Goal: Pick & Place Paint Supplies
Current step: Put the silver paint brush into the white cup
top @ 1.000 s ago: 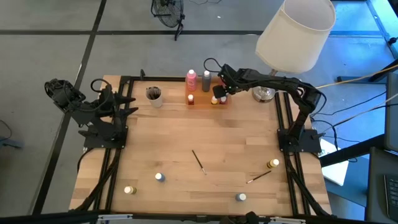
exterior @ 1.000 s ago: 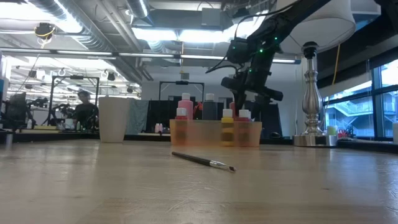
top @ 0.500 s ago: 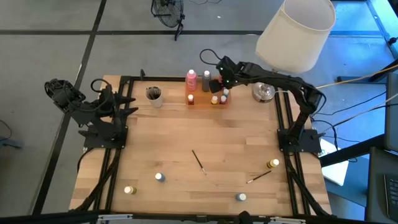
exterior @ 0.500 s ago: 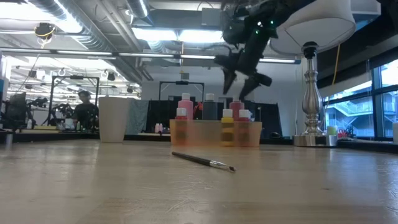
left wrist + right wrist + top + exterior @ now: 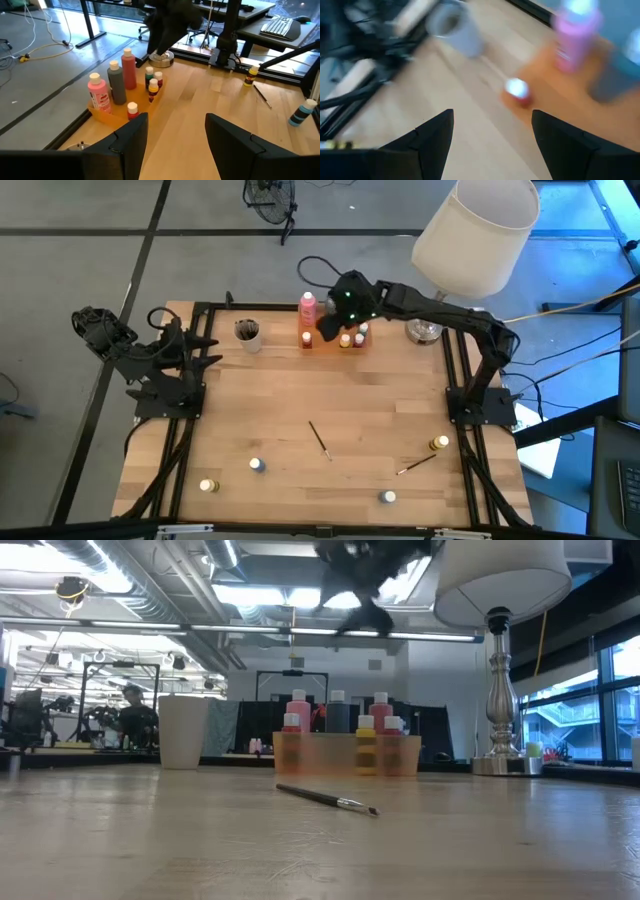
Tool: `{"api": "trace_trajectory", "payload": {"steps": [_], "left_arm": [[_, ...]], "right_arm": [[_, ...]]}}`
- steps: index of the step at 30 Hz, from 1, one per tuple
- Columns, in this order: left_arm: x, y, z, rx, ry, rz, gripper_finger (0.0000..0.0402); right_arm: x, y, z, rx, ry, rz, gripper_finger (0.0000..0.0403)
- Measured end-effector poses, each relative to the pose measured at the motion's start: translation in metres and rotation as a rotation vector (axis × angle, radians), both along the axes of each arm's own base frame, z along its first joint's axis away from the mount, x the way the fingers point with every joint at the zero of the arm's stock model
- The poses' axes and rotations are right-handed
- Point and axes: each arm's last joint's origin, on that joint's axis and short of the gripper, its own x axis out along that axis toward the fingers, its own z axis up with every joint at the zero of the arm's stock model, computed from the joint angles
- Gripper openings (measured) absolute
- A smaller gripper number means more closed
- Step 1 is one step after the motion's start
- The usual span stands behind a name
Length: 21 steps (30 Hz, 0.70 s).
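Right wrist view, right gripper (image 5: 487, 145) jaws wide apart, empty, above orange tray (image 5: 555, 100), left gripper (image 5: 175, 145) jaws apart, empty

A flat orange tray (image 5: 330, 340) sits near the bench's (image 5: 300, 405) far edge, about midway along it; a beige cup (image 5: 247, 333) stands left of it, apart from it; a lamp's silver base (image 5: 424, 330) rests by the far right corner, its white shade (image 5: 474, 232) overhead; a person (image 5: 135, 718) sits in the room beyond.
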Motion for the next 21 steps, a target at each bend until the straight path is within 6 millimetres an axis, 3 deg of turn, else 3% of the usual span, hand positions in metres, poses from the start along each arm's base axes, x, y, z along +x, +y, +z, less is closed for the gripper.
{"api": "trace_trajectory", "payload": {"steps": [5,9,18,21], "left_arm": [[0.000,0.000,-0.001,-0.001,0.006,0.000,0.0194],[0.000,-0.002,-0.002,-0.051,0.031,-0.068,0.0194],[0.002,-0.008,-0.004,-0.176,0.077,-0.176,0.0194],[0.005,-0.011,-0.005,-0.190,0.098,-0.198,0.0194]], "right_arm": [[0.021,0.037,0.027,-0.108,-0.195,0.185,0.0273],[0.031,0.065,0.038,-0.100,-0.333,0.329,0.0273],[0.036,0.120,0.040,-0.017,-0.378,0.507,0.0273],[0.035,0.140,0.041,0.089,-0.383,0.585,0.0273]]}}
